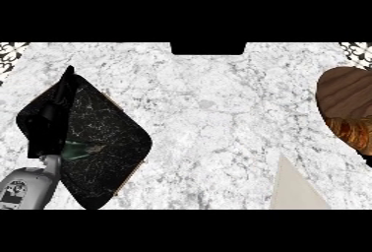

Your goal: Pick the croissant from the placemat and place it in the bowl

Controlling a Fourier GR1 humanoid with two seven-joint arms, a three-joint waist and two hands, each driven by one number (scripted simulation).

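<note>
You are viewing the croissant [352,132] lying in the wooden bowl [347,93] at the bench's [210,123] right edge. The left robot hand [52,123] is hovering over the dark placemat [109,142] (finger state: cannot tell). The right forearm's retreat risks clipping the bowl.

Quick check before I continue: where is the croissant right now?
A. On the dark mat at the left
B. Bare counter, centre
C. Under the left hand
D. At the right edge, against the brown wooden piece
D: the croissant lies at the view's right edge, overlapping the lower part of the brown wooden piece, far from the dark mat.
</note>
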